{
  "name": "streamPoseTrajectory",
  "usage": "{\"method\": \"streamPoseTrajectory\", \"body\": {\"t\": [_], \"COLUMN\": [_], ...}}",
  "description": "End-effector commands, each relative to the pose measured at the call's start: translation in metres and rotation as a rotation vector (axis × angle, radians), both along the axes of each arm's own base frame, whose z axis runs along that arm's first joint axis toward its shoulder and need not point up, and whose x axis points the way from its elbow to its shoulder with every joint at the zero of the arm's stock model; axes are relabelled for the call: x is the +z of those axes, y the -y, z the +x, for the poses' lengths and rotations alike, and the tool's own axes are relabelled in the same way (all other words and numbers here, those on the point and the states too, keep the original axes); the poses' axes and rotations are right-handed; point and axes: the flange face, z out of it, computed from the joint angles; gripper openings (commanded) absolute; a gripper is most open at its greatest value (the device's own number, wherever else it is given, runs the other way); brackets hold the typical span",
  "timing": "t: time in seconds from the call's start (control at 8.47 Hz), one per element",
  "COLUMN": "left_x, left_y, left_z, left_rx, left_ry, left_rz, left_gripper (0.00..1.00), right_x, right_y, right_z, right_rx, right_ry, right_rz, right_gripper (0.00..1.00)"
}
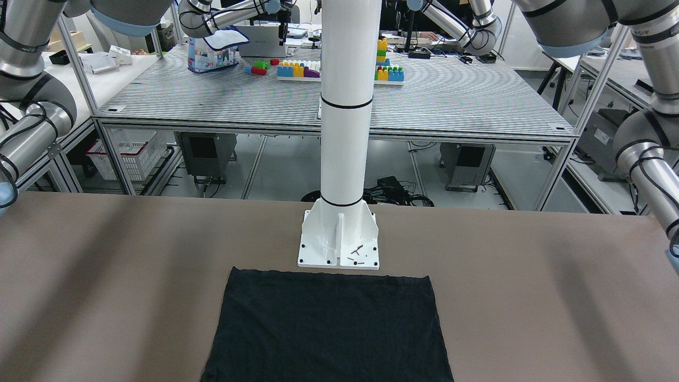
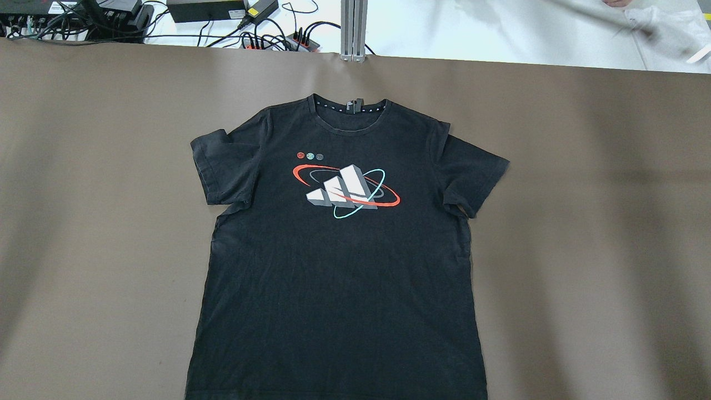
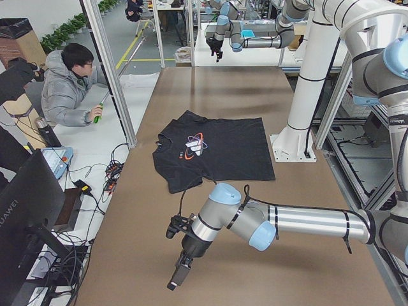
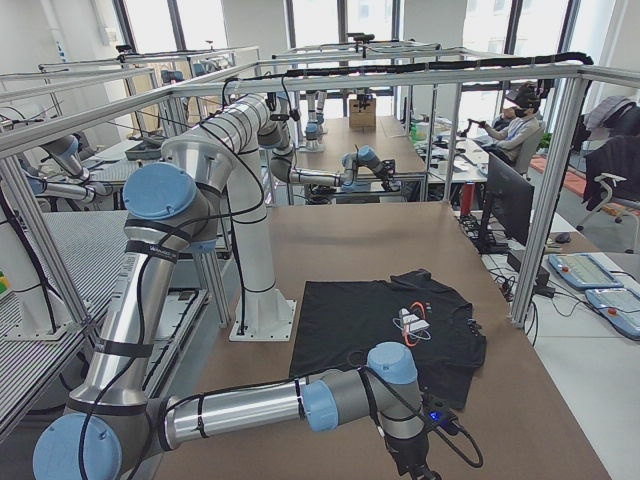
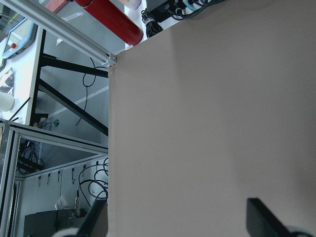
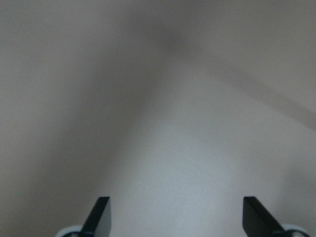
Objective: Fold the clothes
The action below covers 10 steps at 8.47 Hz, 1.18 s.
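Where the black T-shirt (image 2: 339, 266) lies flat on the worktop (image 2: 583, 222), its collar (image 2: 349, 125) points to 12 o'clock. Jaws wide: left tool (image 5: 180, 222), right tool (image 6: 177, 215).

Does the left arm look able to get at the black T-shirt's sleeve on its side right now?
Probably yes. The left claw hangs open over bare table beside the T-shirt, and nothing lies between it and that sleeve.

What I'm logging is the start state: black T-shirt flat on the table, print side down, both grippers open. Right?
No: the overhead exterior view shows the T-shirt print side up. It does lie flat on the table, and the left gripper and right gripper are open.
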Motion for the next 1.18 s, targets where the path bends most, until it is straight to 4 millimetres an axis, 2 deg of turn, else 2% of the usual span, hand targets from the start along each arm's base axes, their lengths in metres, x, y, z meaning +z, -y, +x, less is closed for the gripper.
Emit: {"method": "streamPoseTrajectory", "body": {"t": [0.0,0.12,0.35,0.59,0.71,1.06], "left_x": [0.000,0.000,0.019,0.005,0.013,0.004], "left_y": [-0.010,-0.011,-0.008,-0.021,-0.026,-0.025], "left_z": [-0.002,-0.002,-0.003,-0.005,-0.005,0.006], "left_rx": [0.001,0.000,-0.004,0.007,0.012,0.052], "left_ry": [-0.006,-0.005,0.003,0.000,-0.003,-0.081], "left_rz": [0.000,-0.002,-0.033,-0.008,-0.020,-0.016], "left_gripper": [1.00,1.00,1.00,1.00,1.00,1.00], "right_x": [-0.006,-0.004,-0.001,-0.006,-0.005,-0.012], "right_y": [0.001,0.000,-0.004,0.002,0.002,0.005], "right_z": [0.000,0.000,0.001,0.003,0.003,0.001], "right_rx": [0.001,0.001,-0.002,0.005,0.007,0.006], "right_ry": [0.000,0.001,0.001,-0.012,-0.018,-0.005], "right_rz": [0.014,0.010,0.005,0.022,0.023,0.033], "right_gripper": [0.94,0.94,0.94,0.94,0.94,0.94]}}
